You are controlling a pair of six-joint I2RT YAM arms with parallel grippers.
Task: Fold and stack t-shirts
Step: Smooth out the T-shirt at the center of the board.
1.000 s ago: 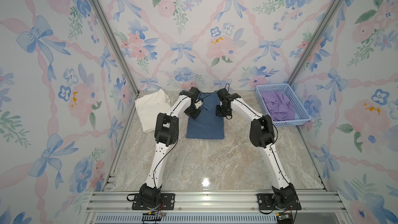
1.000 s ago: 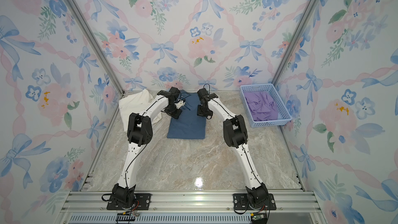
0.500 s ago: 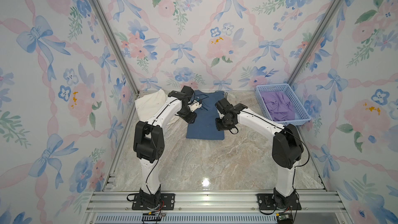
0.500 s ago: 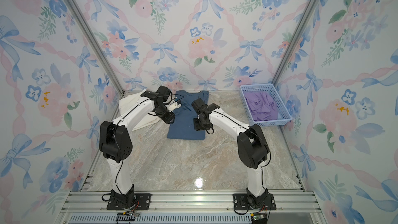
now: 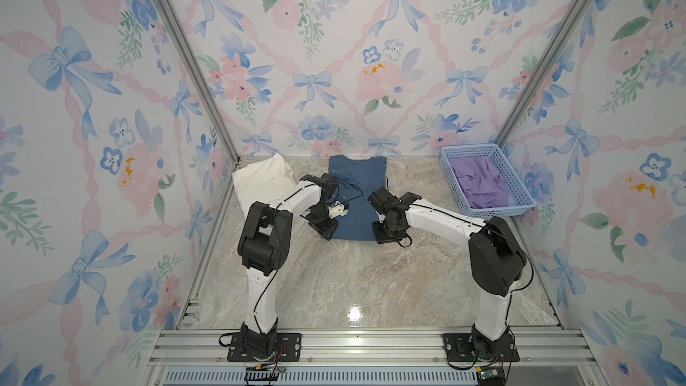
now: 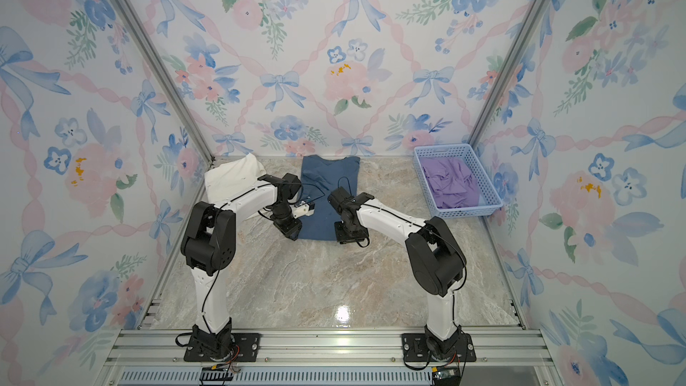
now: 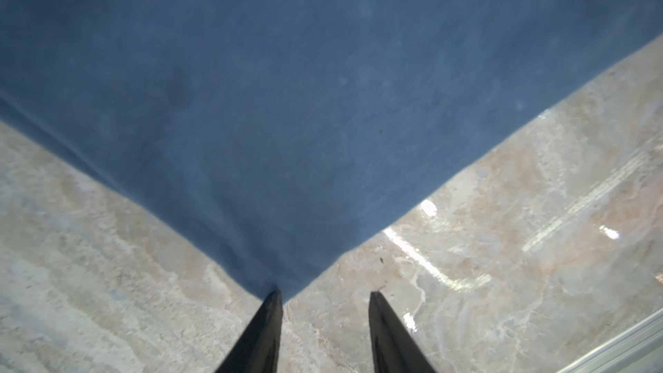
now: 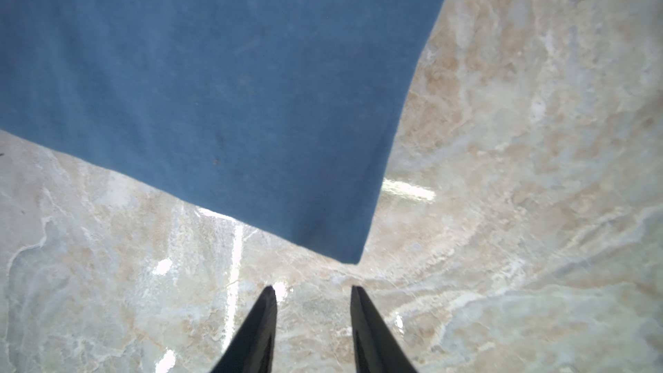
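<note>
The slate-blue t-shirt (image 5: 354, 198) (image 6: 326, 194) lies flat as a long folded strip at the back middle of the table, collar toward the wall. The cream-white t-shirt (image 5: 261, 181) (image 6: 232, 176) lies bunched in the back left corner. My left gripper (image 5: 326, 233) (image 6: 291, 233) (image 7: 324, 294) stands open at the blue shirt's near left corner (image 7: 283, 281), one fingertip touching the cloth's tip. My right gripper (image 5: 386, 237) (image 6: 349, 237) (image 8: 312, 288) is open over bare table just short of the near right corner (image 8: 344, 249). Neither holds anything.
A light blue plastic basket (image 5: 518, 207) (image 6: 486, 207) with a crumpled purple garment (image 5: 480, 183) stands at the back right. Marble tabletop (image 5: 356, 276) stretches between the shirt and the aluminium front rail (image 5: 356, 343). Flowered walls enclose three sides.
Both arms have drawn back from the shirt's collar end to its near edge. Both grippers have opened and now sit at the near corners.
</note>
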